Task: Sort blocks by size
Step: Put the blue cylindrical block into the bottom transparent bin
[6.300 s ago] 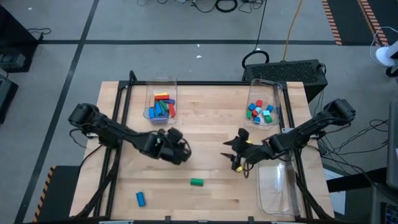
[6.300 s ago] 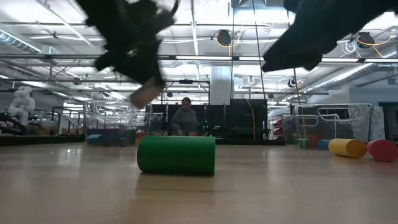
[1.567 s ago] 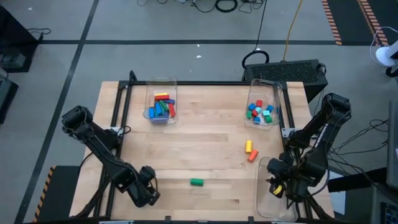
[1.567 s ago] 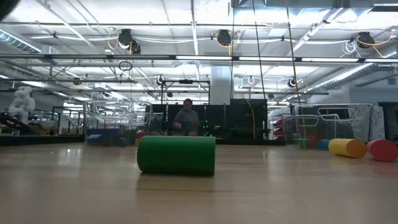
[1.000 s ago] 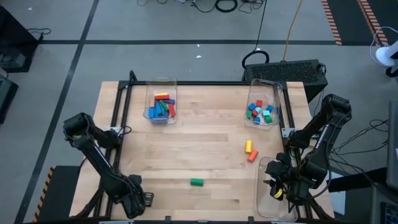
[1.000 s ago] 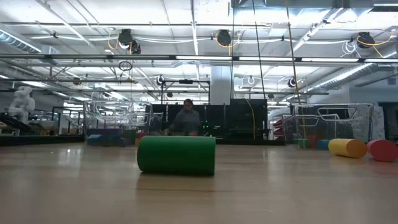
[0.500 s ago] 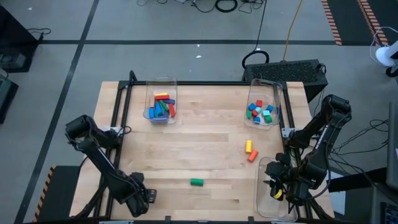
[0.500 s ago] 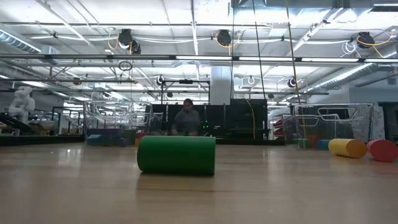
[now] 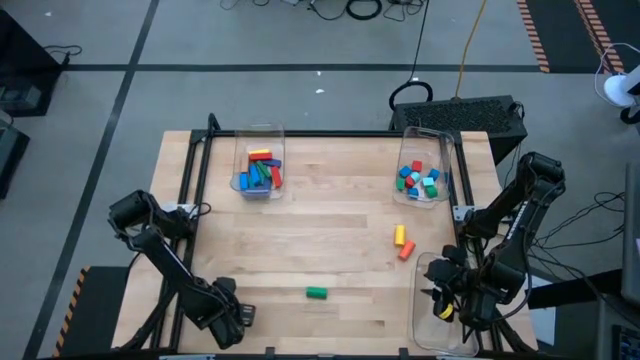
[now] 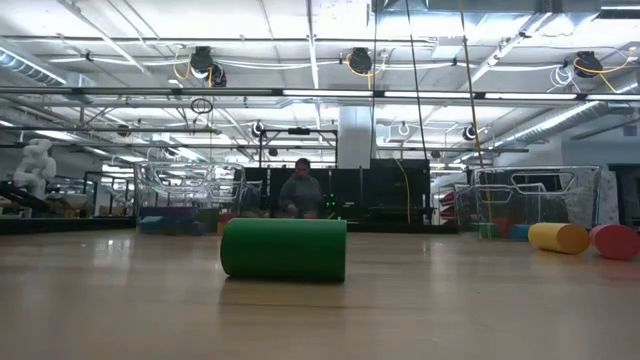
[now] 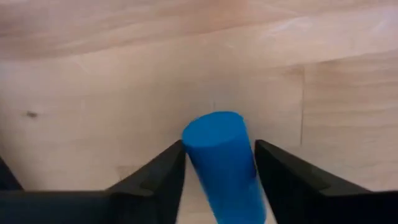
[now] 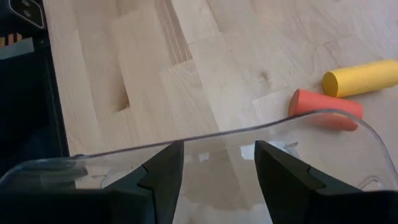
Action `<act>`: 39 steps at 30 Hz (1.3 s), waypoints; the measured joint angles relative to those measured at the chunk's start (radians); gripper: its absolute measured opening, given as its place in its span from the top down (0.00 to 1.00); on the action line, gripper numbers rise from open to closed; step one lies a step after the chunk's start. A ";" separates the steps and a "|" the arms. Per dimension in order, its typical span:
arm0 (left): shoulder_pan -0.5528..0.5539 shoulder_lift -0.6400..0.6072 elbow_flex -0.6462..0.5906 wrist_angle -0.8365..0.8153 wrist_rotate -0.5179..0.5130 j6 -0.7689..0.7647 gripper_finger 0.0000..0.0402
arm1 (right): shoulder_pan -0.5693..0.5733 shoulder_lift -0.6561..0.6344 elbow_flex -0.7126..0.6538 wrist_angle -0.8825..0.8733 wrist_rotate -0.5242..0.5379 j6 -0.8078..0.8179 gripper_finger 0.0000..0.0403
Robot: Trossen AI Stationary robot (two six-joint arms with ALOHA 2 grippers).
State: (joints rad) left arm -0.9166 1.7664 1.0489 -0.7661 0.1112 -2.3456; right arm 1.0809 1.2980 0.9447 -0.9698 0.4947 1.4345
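the left gripper (image 9: 228,318) sits low at the counter's (image 9: 320,240) near left corner, its jaws on either side of a blue cylinder (image 11: 222,163) and seeming to pinch it, while the right gripper (image 9: 441,300) hangs over the clear bin (image 9: 425,320) at the near right edge with its jaws spread and nothing between them. a green cylinder (image 9: 316,293) lies alone near the front edge with bare wood all round it, and a yellow cylinder (image 9: 399,235) and an orange cylinder (image 9: 406,250) lie close together just beside that bin's rim. two far bins, the left bin (image 9: 258,136) and the right bin (image 9: 425,140), at the back edge hold the sorted blocks (image 9: 259,170), leaving the middle of the counter open.
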 joint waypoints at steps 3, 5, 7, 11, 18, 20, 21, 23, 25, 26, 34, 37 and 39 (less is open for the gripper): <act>0.003 0.000 0.000 -0.003 -0.043 0.025 0.64 | 0.000 0.000 0.000 0.000 0.011 -0.004 0.55; 0.010 -0.001 0.001 -0.005 -0.089 0.049 0.67 | 0.000 0.000 0.000 0.000 0.017 -0.013 0.55; 0.021 -0.001 0.001 -0.010 -0.147 0.073 0.67 | 0.000 0.000 0.000 0.001 0.041 -0.015 0.55; 0.062 -0.001 0.001 -0.007 -0.252 0.165 0.67 | 0.000 0.000 0.000 0.002 0.067 -0.030 0.55; 0.165 -0.001 0.001 0.096 -0.437 0.391 0.67 | 0.000 0.000 0.000 0.156 0.260 -0.186 0.55; 0.189 -0.001 0.001 0.146 -0.487 0.475 0.67 | -0.001 0.006 0.000 0.220 0.332 -0.239 0.55; 0.200 -0.001 0.001 0.170 -0.504 0.506 0.67 | -0.002 0.011 0.000 0.247 0.366 -0.243 0.55; 0.220 -0.001 0.002 0.218 -0.541 0.567 0.67 | -0.010 0.024 0.000 0.282 0.418 -0.236 0.55; 0.237 -0.001 0.012 0.256 -0.593 0.639 0.67 | -0.023 0.051 0.000 0.306 0.442 -0.231 0.55; 0.245 -0.001 0.019 0.280 -0.621 0.680 0.67 | -0.029 0.070 0.000 0.313 0.446 -0.229 0.55; 0.327 -0.001 0.050 0.587 -0.855 1.183 0.67 | -0.134 0.244 -0.001 0.515 0.442 -0.373 0.55; 0.361 -0.001 0.050 0.741 -0.888 1.375 0.67 | -0.189 0.277 -0.001 0.635 0.447 -0.495 0.55; 0.381 -0.001 0.050 0.872 -0.897 1.511 0.67 | -0.221 0.288 -0.001 0.708 0.447 -0.585 0.55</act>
State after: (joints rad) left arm -0.5356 1.7657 1.0988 0.1054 -0.7856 -0.8349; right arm 0.8603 1.5861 0.9440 -0.2621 0.9417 0.8497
